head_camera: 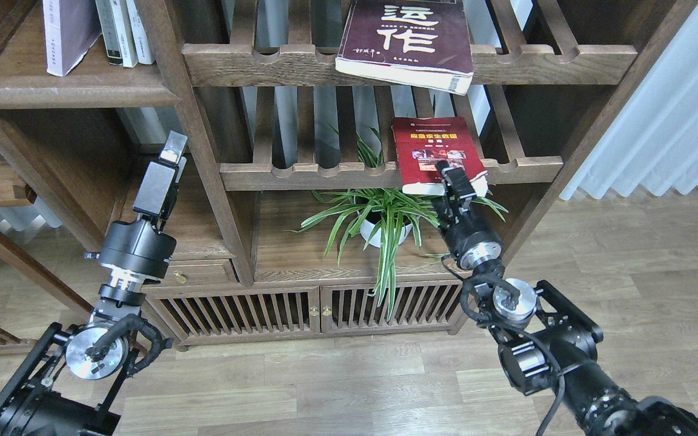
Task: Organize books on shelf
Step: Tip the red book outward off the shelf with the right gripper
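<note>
A white-and-lavender book [67, 33] stands leaning on the solid dark-brown shelf [70, 91] at top left. A thick maroon book [406, 42] with white characters lies flat on the upper slatted rack, overhanging its front rail. A red photo-cover book [434, 151] lies flat on the lower slatted rack. My right gripper [455, 178] is at the red book's near edge, with one finger showing over the cover and the other hidden. My left gripper [172, 148] hangs below the solid shelf, beside the upright post, with nothing in it and its fingers seen as one block.
Two pale-spined books [125, 30] stand right of the lavender one. A potted spider plant [379, 218] sits under the red book, by my right wrist. Slatted cabinet doors [319, 309] are below and a white curtain [676, 121] hangs at the right.
</note>
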